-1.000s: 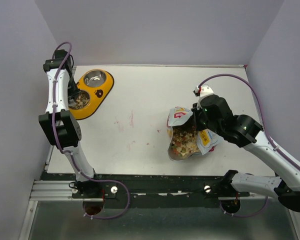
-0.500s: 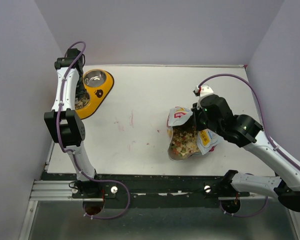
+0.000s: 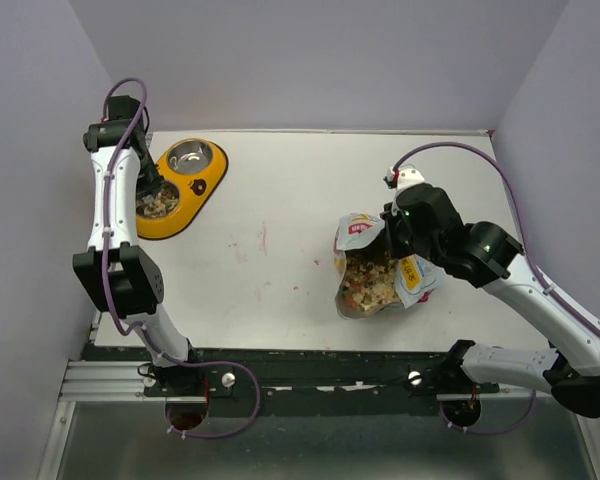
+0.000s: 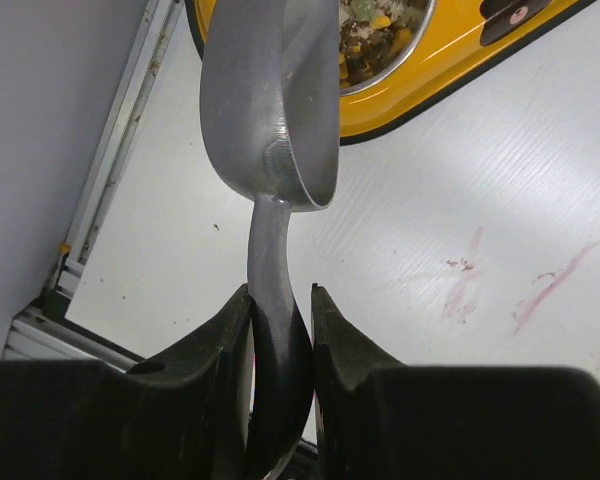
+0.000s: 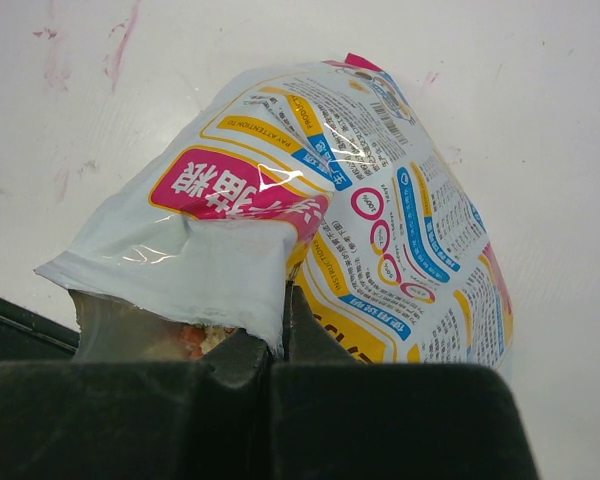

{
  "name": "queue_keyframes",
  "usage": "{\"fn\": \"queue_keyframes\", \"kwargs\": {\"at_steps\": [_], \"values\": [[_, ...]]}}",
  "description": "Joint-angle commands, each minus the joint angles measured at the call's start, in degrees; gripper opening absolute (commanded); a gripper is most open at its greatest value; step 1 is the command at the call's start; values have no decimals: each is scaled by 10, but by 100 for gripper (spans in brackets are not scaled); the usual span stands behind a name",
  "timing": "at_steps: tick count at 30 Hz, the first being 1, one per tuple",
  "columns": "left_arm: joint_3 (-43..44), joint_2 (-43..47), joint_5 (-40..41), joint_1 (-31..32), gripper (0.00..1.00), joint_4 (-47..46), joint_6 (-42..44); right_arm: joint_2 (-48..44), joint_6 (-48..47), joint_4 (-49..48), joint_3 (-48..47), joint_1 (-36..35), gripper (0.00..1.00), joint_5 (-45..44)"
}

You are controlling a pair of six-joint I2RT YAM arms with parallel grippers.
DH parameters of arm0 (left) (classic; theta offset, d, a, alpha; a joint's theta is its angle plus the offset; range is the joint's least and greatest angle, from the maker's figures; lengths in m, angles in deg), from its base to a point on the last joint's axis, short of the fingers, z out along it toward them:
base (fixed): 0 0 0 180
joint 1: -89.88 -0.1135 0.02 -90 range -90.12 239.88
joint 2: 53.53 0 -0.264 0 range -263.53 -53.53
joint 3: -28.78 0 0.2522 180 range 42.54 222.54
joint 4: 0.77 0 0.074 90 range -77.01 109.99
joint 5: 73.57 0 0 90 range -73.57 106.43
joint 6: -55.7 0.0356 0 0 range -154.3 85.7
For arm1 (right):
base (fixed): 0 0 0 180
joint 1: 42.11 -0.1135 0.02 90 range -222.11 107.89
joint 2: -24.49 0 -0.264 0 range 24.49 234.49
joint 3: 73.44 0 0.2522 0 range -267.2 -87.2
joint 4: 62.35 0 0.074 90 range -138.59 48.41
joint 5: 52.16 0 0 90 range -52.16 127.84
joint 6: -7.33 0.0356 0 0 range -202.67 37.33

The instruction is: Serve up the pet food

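Kibble [image 3: 368, 282] plain overhead, wrist views show scoop [image 4: 270, 130] gripped, pouch [image 5: 380, 230] rim pinched

The pouch [image 5: 380, 230] carries upside-down white characters on pink and fine print, none legible.

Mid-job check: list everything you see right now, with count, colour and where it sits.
pouch: one, white-yellow with pink print, open, lying on the table's right half.
double bowl: one, yellow with steel cups, far left corner.
kibble: two lots, mixed brown and tan, inside the pouch and in the double bowl's near side.
scoop: one, silver, at the double bowl's near end.
table: one, white, red smudges.
left gripper: black, shut on the scoop's handle.
right gripper: black, shut on the pouch's rim.
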State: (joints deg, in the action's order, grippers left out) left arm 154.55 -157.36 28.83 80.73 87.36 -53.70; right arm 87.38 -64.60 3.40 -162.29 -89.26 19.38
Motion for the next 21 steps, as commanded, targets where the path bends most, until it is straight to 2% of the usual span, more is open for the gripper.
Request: {"fn": "queue_keyframes", "kwargs": {"at_steps": [1, 7, 11, 17, 21], "values": [[-77, 118, -78, -34, 0, -65, -54, -2, 14, -44, -68, 0, 1, -23], [-241, 273, -303, -40, 0, -208, -117, 24, 29, -17, -114, -1, 1, -45], [-425, 425, -466, -29, 0, -408, -219, 64, 36, 16, -159, 0, 1, -78], [-576, 590, -589, 48, 0, -555, -300, 100, 21, 28, -199, -1, 1, -108], [-609, 666, -617, 155, 0, -535, -306, 125, 7, 39, -222, 0, 1, -110]]}}
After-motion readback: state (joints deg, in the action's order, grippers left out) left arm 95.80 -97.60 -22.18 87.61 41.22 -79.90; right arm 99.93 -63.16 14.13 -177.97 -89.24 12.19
